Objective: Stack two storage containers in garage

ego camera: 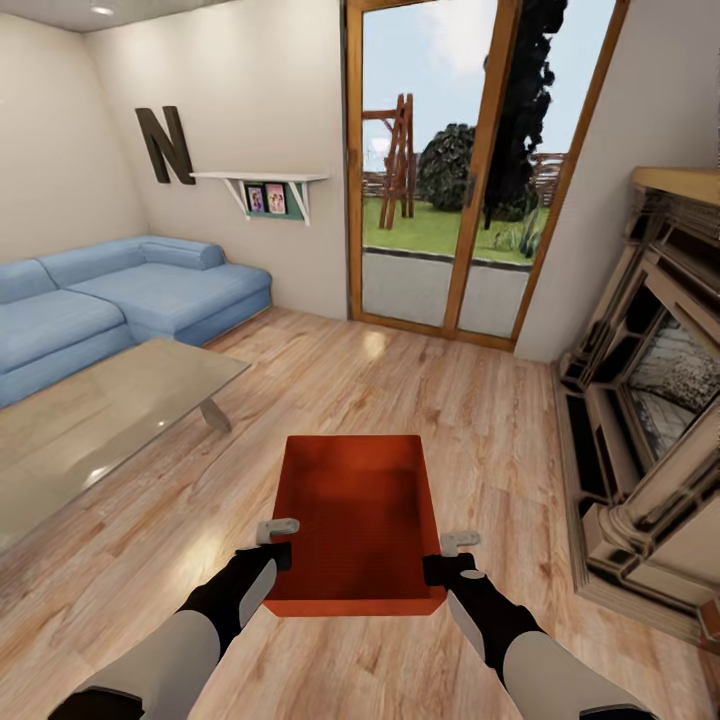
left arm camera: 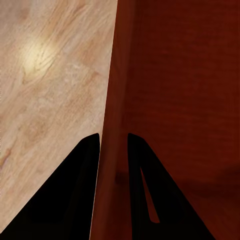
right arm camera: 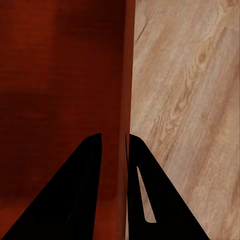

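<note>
An orange-red storage container (ego camera: 358, 520) is held above the wood floor (ego camera: 420, 400) in the living room, straight ahead of the robot. The left claw (ego camera: 280, 545) is clamped over the container's left wall and the right claw (ego camera: 448, 560) over its right wall, one finger inside and one outside. A glass table (ego camera: 90, 420) stands left, a fireplace (ego camera: 650, 400) right, glass doors (ego camera: 470, 170) far.

Light wood plank floor (ego camera: 400, 390) carries a blue corner sofa (ego camera: 120, 300), a glass table (ego camera: 90, 420) and the stone fireplace (ego camera: 650, 400) along its sides.
</note>
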### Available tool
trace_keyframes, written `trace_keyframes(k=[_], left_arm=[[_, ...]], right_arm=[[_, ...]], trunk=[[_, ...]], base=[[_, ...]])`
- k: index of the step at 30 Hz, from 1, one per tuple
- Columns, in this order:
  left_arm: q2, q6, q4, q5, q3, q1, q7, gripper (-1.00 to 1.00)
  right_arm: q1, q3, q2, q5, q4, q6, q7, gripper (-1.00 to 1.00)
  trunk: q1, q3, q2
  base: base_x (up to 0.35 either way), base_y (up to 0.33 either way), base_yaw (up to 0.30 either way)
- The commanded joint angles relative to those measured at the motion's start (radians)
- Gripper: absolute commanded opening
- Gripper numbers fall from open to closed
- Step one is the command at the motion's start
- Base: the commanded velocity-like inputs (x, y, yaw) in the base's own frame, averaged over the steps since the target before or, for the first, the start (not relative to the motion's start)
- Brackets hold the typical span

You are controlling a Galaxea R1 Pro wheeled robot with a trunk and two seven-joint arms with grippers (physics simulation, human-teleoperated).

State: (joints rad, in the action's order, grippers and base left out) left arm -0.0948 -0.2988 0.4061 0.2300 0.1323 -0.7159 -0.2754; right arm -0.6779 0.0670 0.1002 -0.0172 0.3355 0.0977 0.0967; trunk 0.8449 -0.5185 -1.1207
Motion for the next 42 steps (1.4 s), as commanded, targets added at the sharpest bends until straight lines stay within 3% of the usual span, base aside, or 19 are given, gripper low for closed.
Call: trace_keyframes(k=[1, 16, 42], left_arm=[[0.003, -0.008, 0.0, 0.004, -0.034, 0.0, -0.014, -1.0], [0.003, -0.008, 0.001, 0.005, -0.034, 0.0, -0.014, -1.0], [0.004, -0.008, 0.001, 0.005, -0.034, 0.0, -0.014, -1.0]], right_arm=[[0.0, 0.011, -0.001, 0.007, 0.005, -0.023, 0.006, -1.0], [0.0, 0.011, -0.001, 0.006, 0.005, -0.023, 0.006, -1.0], [0.0, 0.011, -0.001, 0.006, 0.005, -0.023, 0.006, -1.0]], trunk=[[-0.004, 0.004, 0.007], [-0.061, 0.074, 0.112], [-0.061, 0.114, 0.112]], base=[[0.0, 0.0, 0.0], [0.0, 0.0, 0.0], [0.0, 0.0, 0.0]])
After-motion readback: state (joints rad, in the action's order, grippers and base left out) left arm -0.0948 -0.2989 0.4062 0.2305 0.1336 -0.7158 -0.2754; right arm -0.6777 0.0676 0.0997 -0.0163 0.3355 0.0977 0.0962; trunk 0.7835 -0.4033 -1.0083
